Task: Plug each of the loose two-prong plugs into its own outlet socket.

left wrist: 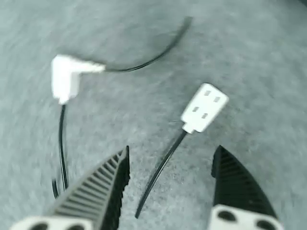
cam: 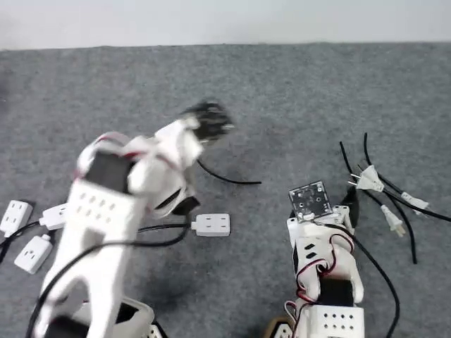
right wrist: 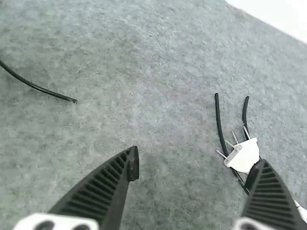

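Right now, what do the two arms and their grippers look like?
Both arms are white plastic shells with black motor sections. The left arm has a panel of small round holes and red wires; the right arm carries red and black wires and a dark square board. The left gripper and right gripper have black ribbed pointed fingers on white bases.

Rough matt grey carpet (cam: 282, 91), smooth white plastic outlet socket (left wrist: 204, 108), metal-pronged plug (right wrist: 242, 157)

On the table (cam: 282, 91), an outlet socket (left wrist: 204, 106) lies just ahead of the left fingers (left wrist: 98, 189), in line with the gap between them. A plug (left wrist: 64, 81) pushed into another outlet socket lies farther out beyond one of them. A two-prong plug (right wrist: 242, 155) lies just ahead of the right fingers (right wrist: 266, 196), close by one of them, and a loose cable end (right wrist: 72, 99) lies well beyond the other.
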Motion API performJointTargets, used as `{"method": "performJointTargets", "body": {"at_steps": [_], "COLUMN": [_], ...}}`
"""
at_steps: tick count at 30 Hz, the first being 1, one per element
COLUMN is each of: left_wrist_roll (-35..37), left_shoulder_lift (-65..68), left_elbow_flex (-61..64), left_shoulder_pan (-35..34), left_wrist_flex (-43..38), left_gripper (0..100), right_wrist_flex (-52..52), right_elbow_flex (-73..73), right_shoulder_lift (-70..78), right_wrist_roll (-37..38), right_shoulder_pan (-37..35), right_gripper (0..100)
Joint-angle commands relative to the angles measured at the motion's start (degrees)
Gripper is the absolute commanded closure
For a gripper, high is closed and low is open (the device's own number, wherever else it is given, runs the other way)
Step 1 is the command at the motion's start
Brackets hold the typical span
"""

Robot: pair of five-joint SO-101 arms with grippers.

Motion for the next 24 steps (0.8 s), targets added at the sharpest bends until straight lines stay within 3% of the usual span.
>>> {"method": "performJointTargets", "body": {"at_steps": [1, 5, 9, 14, 24], "left_wrist_roll": [3.16, 3.34, 3.34, 3.78, 14.33], "left_shoulder_lift": [-16.79, -31.38, -38.33, -39.65, -39.74], "left_elbow_flex": [18.24, 37.85, 49.10, 56.48, 71.87], "left_shoulder_pan": [-2.73, -3.08, -5.36, -8.35, -8.35], "left_wrist_flex": [-10.64, -18.20, -23.56, -30.07, -47.30], "left_gripper": [74, 74, 74, 74, 74], "right_wrist_flex": [0.40, 0.48, 0.48, 1.80, 7.16], "right_elbow_flex": [0.97, 0.97, 0.97, 0.62, -6.42], "right_shoulder_lift": [0.40, 0.40, 0.40, 0.40, 0.40], "right_wrist_roll": [1.41, 1.49, 1.49, 1.49, 1.14], "right_shoulder_pan": [-0.48, 0.75, 2.95, 2.95, 3.38], "right_gripper": [64.5, 64.5, 64.5, 64.5, 64.5]}}
